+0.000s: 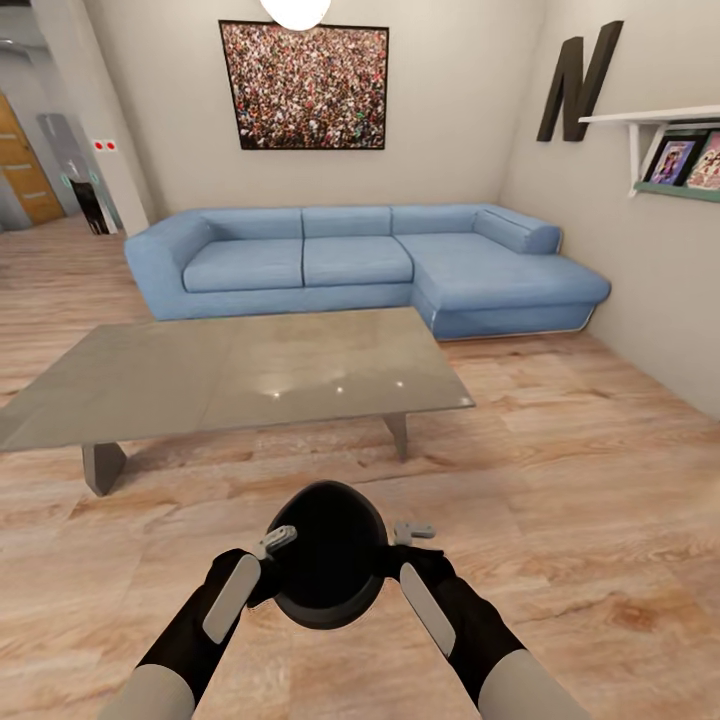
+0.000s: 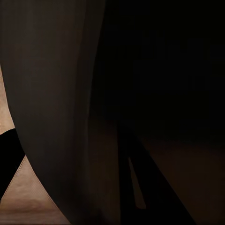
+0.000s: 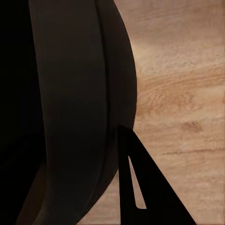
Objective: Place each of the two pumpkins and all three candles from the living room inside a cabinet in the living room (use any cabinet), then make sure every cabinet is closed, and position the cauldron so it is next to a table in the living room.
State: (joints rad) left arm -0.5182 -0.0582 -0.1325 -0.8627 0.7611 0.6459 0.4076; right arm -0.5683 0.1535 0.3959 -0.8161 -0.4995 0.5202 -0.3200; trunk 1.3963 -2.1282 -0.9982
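The cauldron [image 1: 328,560], a round black pot, hangs just above the wood floor between my two arms. My left gripper [image 1: 268,575] is shut on its left rim and my right gripper [image 1: 392,570] is shut on its right rim. In the left wrist view the dark cauldron wall [image 2: 56,93] stands very close. The right wrist view has the cauldron's curved side [image 3: 79,117] with one of my fingers [image 3: 136,187] against its outside. A short way ahead of the cauldron stands the low grey table [image 1: 230,375]. The pumpkins, candles and cabinet are out of view.
A blue corner sofa [image 1: 360,260] runs along the back wall behind the table. A white wall shelf [image 1: 670,150] with pictures hangs on the right wall. Wood floor [image 1: 580,500] lies open to the right of the table. A doorway [image 1: 30,170] is at far left.
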